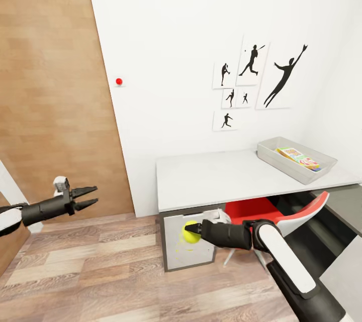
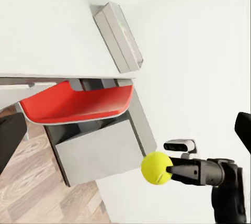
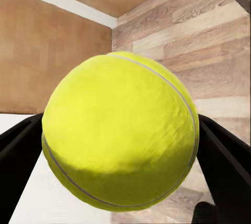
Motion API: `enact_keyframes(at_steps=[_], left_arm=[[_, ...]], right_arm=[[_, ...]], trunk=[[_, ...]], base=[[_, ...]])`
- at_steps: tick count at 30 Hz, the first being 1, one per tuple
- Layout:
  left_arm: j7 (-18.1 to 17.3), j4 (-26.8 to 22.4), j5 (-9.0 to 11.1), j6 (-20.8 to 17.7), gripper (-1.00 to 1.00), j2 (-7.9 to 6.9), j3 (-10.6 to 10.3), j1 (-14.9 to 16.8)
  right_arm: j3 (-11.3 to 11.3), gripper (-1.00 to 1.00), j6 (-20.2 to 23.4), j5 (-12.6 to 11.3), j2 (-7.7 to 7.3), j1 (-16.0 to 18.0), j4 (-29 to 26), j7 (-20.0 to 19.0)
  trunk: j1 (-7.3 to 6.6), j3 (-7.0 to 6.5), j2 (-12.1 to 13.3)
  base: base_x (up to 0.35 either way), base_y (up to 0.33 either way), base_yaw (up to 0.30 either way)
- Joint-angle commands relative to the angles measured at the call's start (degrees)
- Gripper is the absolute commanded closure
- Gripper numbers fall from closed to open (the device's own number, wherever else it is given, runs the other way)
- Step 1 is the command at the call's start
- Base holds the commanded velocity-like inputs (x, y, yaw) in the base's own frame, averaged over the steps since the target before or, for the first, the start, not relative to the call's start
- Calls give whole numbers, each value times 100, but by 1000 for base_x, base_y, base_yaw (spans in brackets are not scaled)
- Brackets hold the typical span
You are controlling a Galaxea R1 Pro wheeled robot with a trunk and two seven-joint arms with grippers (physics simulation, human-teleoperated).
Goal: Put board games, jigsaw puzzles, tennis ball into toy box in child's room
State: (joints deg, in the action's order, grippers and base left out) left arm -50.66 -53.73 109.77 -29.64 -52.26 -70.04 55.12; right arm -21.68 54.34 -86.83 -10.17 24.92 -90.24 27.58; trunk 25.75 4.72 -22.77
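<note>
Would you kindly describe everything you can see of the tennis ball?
The tennis ball is small, round and yellow-green, with a fuzzy-looking surface and a thin pale curved seam. It is clamped between the fingers of the right hand, one on each side, and held in the air in front of the table's lower cabinet, touching nothing else.

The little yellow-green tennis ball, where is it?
The small yellow-green tennis ball is clamped in the right gripper, low beside the white-topped table's front left corner.
</note>
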Motion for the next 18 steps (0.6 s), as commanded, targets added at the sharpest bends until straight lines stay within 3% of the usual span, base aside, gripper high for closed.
enact_keyframes(at_steps=[1, 4, 6, 9, 13, 18], left_arm=[[347, 1, -25, -324, -100, 162, 329, 74], [1836, -3, -413, -1086, -100, 802, 1511, 223], [2753, -4, -649, -1545, -100, 1249, 2213, 290], [3654, -28, -810, -1968, -100, 1709, 3005, 335], [4085, -451, -861, -2112, -100, 1902, 3348, 505], [4342, -1031, -868, -2115, -100, 1928, 3405, 554]], right_arm=[[105, 100, 15, -70, -10, 231, -8, 289], [378, 100, 120, -101, -25, 900, 5, 919], [541, 100, 316, -125, -22, 1363, 41, 1130], [748, 100, 472, -140, -32, 1859, 79, 1254], [1064, 100, 556, -115, -84, 2055, 92, 1296], [1276, 100, 566, -134, -110, 2052, 94, 1302]], trunk=[[4, 16, -15], [4, 16, -15], [4, 16, -15], [4, 16, -15], [4, 16, -15], [4, 16, -15]], base=[[0, 0, 0], [0, 0, 0], [0, 0, 0], [0, 0, 0], [0, 0, 0], [0, 0, -24]])
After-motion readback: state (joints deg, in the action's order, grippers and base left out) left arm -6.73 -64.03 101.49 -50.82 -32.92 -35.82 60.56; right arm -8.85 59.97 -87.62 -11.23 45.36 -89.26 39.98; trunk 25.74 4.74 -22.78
